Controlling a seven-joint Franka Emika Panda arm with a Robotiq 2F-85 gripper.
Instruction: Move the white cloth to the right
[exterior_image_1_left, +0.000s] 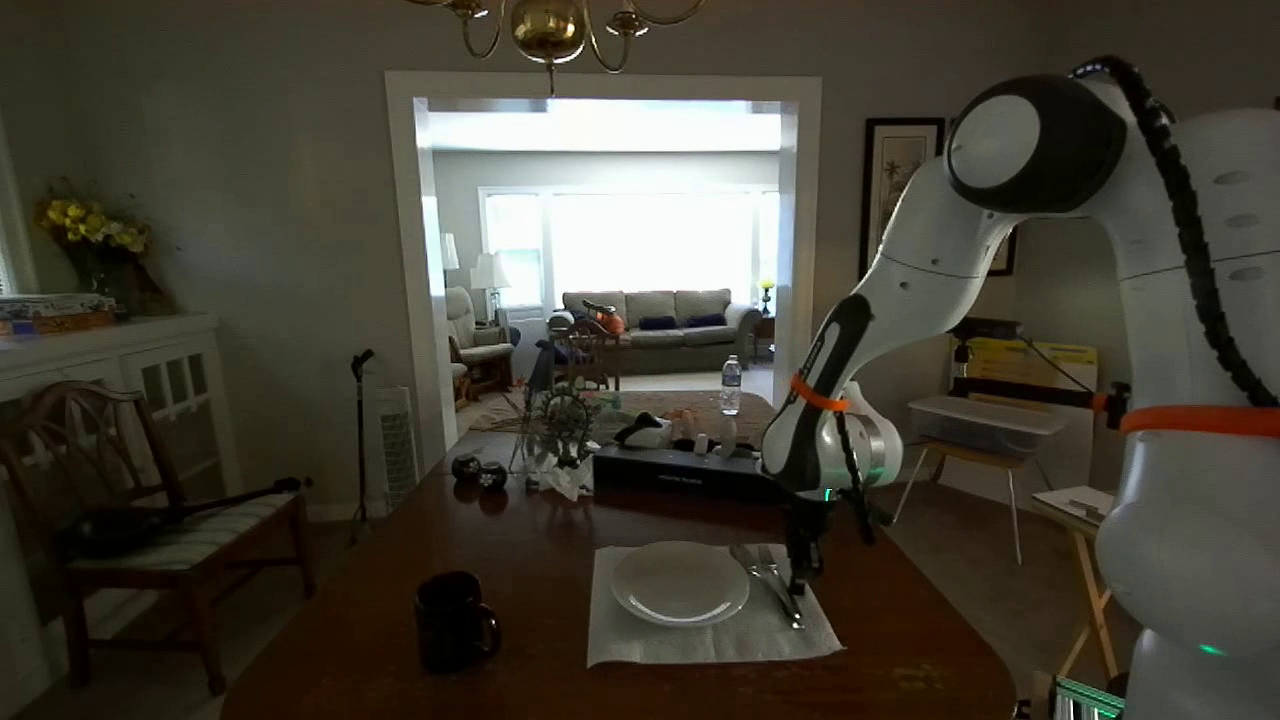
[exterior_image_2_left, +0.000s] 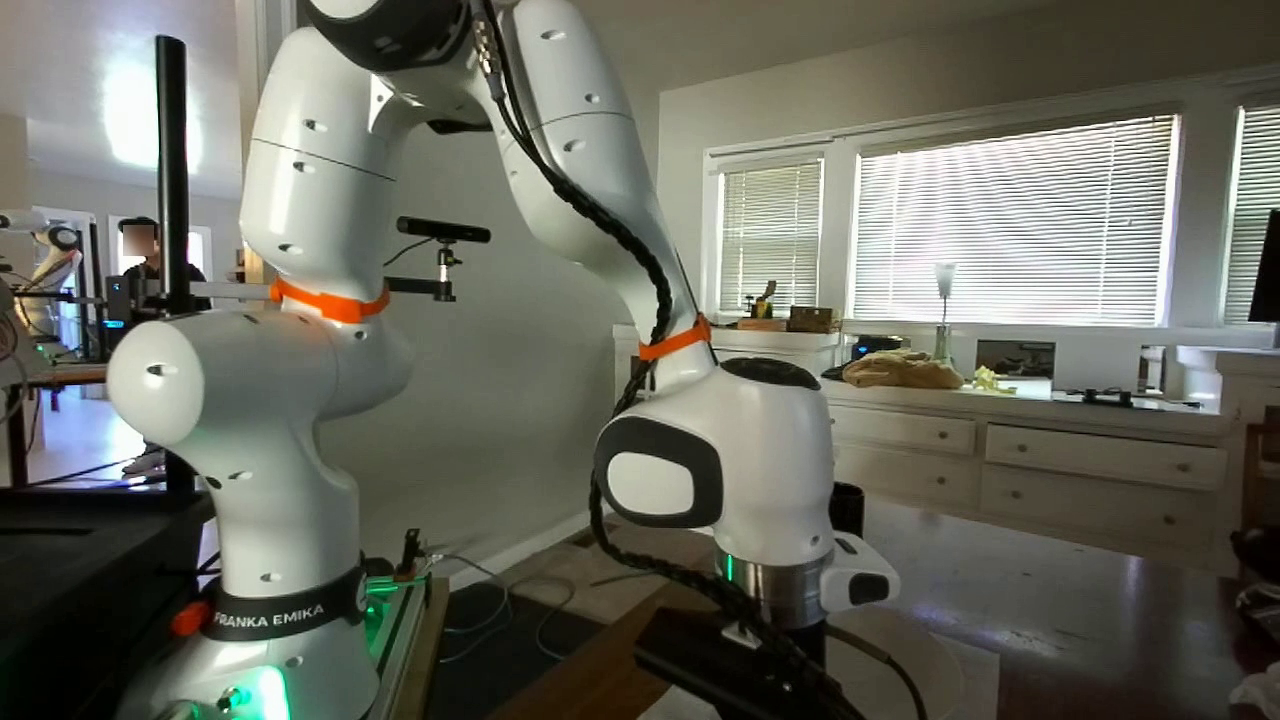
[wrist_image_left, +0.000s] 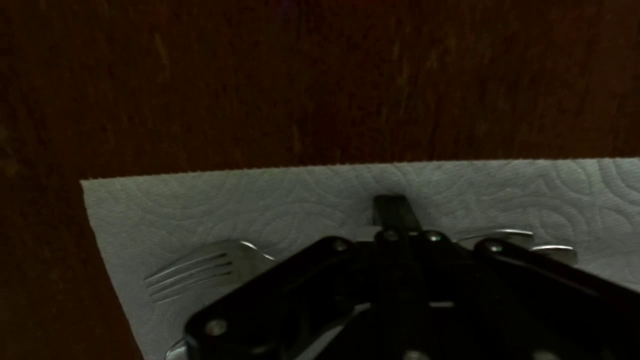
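Note:
The white cloth (exterior_image_1_left: 715, 645) lies flat on the brown table, and part of it shows in an exterior view (exterior_image_2_left: 983, 675). Its embossed surface and straight edge show in the wrist view (wrist_image_left: 310, 200). The round white plate (exterior_image_1_left: 680, 583) rests on it. A fork (wrist_image_left: 220, 265) and a knife lie on it beside the plate. My gripper (exterior_image_1_left: 800, 588) points down at the cloth's side nearer the robot, beyond the cutlery. In the wrist view its fingertips (wrist_image_left: 391, 201) are together and appear to touch the cloth just inside its edge. No fold of cloth shows between them.
A dark mug (exterior_image_1_left: 452, 622) stands on the table on the plate's far side from the gripper. A long black box (exterior_image_1_left: 685, 476), a glass arrangement (exterior_image_1_left: 565, 430) and a water bottle (exterior_image_1_left: 731, 386) stand farther back. The table edge (exterior_image_1_left: 945, 610) runs near the arm.

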